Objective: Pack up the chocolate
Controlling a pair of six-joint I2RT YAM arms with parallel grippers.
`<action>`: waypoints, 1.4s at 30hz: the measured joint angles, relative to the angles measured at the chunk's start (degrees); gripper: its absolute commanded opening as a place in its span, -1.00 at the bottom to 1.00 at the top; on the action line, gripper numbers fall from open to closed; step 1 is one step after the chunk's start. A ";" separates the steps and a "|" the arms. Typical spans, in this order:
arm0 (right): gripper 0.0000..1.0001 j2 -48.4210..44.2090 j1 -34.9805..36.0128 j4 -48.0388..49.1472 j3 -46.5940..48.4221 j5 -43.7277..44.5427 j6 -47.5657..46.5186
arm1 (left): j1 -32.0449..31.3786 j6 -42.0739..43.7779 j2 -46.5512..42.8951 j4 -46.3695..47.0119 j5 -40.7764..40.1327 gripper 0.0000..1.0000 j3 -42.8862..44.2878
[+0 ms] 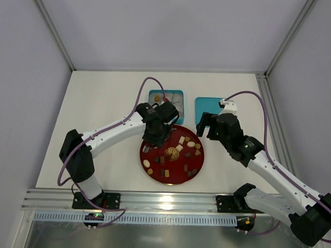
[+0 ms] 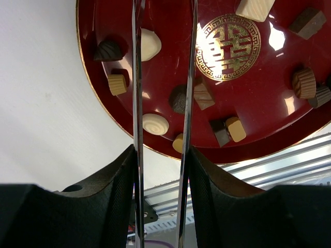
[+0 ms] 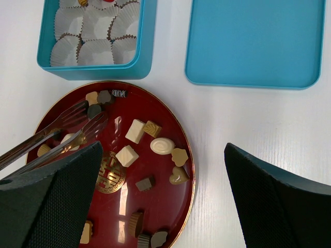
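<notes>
Noted the chocolate (image 1: 191, 144) lying loose all over a red plate (image 1: 200, 160), around a gold emblem (image 1: 172, 153) at its centre; brown, tan and cream pieces, cubes and ovals. Placed the plate on a white matte table (image 1: 101, 105), near the front edge between the two arms. Saw the left gripper (image 1: 156, 132) pinching metal tongs (image 3: 93, 125), blades drawn partway together and reaching over the plate's left part; tips just beside a dark piece (image 3: 94, 110), contact not clear from any view. Saw the right gripper (image 1: 207, 127) spread wide, gripping nothing, hovering over the plate's right rim. Logged a teal box (image 1: 180, 94) just beyond the plate's far rim, lined with white paper cups (image 3: 95, 51); its lid (image 1: 207, 106) flat just to the right. Recorded pale walls on three sides; aluminium rail (image 1: 163, 200) along the near edge; purple cables (image 1: 142, 93) looping over both arms. Found the left wrist covering the plate's far-left rim and part of the box from above.
</notes>
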 measured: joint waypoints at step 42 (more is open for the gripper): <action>0.99 -1.49 -0.28 -0.04 -1.09 0.42 0.20 | -0.15 1.05 -0.07 -0.92 0.07 -0.35 0.63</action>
